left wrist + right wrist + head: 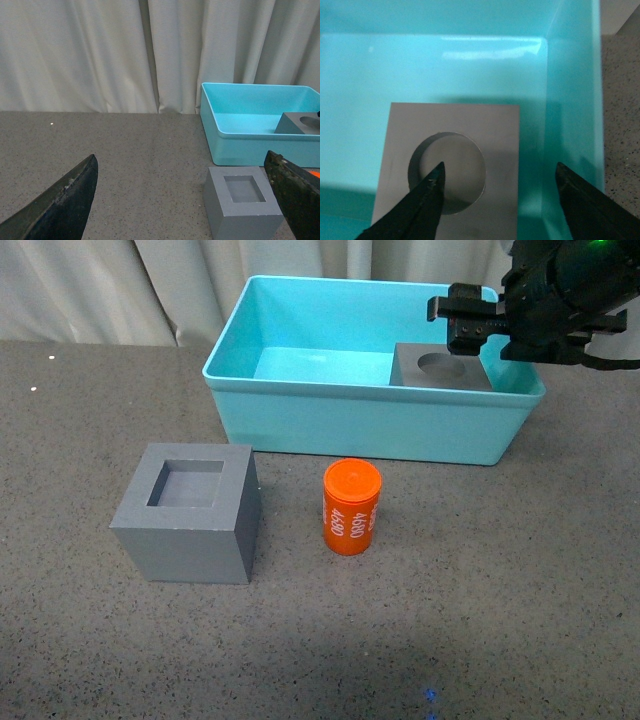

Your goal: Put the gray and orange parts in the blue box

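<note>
While the right hand [462, 332] hangs over the blue box [370, 425], step in hand: the first gray part looks to be delivered. By my reading the orange part and the other gray part are not yet done.
Right hand: its jaws are spread wide with nothing between them. It is poised above the round-recess cube [415, 370], and no contact can be seen.
Round-recess cube: it lies flat on the box floor at the box's right end, recess up. The right wrist view shows a thin strip of floor between it and the end wall.
Square-recess cube [190, 515]: it stands upright on the counter [480, 590] in front of the box's left half, apart from the box.
Orange cylinder [351, 507]: it stands on end on the counter, just beside the square-recess cube on its right. It touches neither the cube nor the box, and "4680" faces forward.
Left hand [181, 165]: wide open and empty. It shows only in its own wrist view, which looks toward the square-recess cube.
Next move calls for: lifting the right hand clear of the box rim, then probably a top-down grasp on the cylinder, the nearer piece. The jaws should close across its round side without tipping it. The square-recess cube sits nearer the left hand's side.
</note>
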Action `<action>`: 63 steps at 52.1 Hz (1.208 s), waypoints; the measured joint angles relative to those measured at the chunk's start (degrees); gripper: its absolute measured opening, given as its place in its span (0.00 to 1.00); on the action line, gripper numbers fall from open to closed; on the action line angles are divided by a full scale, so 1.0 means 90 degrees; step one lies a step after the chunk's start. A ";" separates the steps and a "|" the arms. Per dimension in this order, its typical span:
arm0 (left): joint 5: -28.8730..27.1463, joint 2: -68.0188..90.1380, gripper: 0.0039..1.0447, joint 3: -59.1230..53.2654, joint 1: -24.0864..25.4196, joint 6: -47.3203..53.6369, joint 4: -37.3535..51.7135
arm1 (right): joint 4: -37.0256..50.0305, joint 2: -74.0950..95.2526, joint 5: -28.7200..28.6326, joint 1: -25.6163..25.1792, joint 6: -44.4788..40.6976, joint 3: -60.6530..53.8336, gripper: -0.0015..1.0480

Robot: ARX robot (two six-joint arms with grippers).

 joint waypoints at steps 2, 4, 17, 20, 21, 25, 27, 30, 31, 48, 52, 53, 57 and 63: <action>0.0000 0.0000 0.94 0.0000 0.0000 0.0000 0.0000 | 0.0282 -0.0199 0.0034 -0.0015 0.0029 -0.0240 0.67; 0.0002 0.0000 0.94 0.0000 0.0000 0.0000 0.0000 | 0.0522 -0.0376 0.0102 -0.0017 0.0024 -0.0447 0.72; 0.0000 0.0000 0.94 0.0000 0.0000 0.0000 0.0000 | 0.2866 -0.2824 0.0590 -0.0005 -0.0663 -0.3099 0.91; 0.0000 0.0000 0.94 0.0000 0.0000 0.0000 0.0000 | 0.3245 -0.3342 0.0772 0.0002 -0.0811 -0.3713 0.91; 0.0000 0.0000 0.94 0.0000 0.0000 0.0000 0.0000 | 0.3368 -0.3553 0.0850 0.0002 -0.0860 -0.3959 0.91; 0.0000 0.0000 0.94 0.0000 0.0000 0.0000 0.0000 | 0.3572 -0.4192 0.1083 0.0015 -0.0974 -0.4660 0.91; 0.0000 0.0000 0.94 0.0000 0.0000 0.0000 0.0000 | 0.3626 -0.4541 0.1263 0.0032 -0.0998 -0.4993 0.91; 0.0000 0.0000 0.94 0.0000 0.0000 0.0000 0.0000 | 0.3687 -0.5110 0.1537 0.0102 -0.1035 -0.5486 0.91; 0.0002 0.0000 0.94 0.0000 0.0000 0.0000 0.0000 | 0.3691 -0.5246 0.1591 0.0119 -0.1037 -0.5608 0.91; 0.0000 0.0000 0.94 0.0000 0.0000 0.0000 0.0000 | 0.3478 -0.7240 0.1894 0.0102 -0.1127 -0.7305 0.91; 0.0000 0.0000 0.94 0.0000 0.0000 0.0000 0.0000 | 0.3495 -0.7312 0.1897 0.0083 -0.1149 -0.7405 0.91; 0.0000 0.0000 0.94 0.0000 0.0000 0.0000 0.0000 | 0.3495 -0.7315 0.1887 0.0080 -0.1151 -0.7405 0.91; -0.0903 0.0466 0.94 0.0301 -0.0243 -0.0197 -0.0821 | 0.3497 -0.7312 0.1889 0.0080 -0.1151 -0.7405 0.91; -0.1326 0.2154 0.94 0.0758 -0.0228 -0.0478 -0.0860 | 0.3504 -0.7337 0.1889 0.0080 -0.1154 -0.7407 0.91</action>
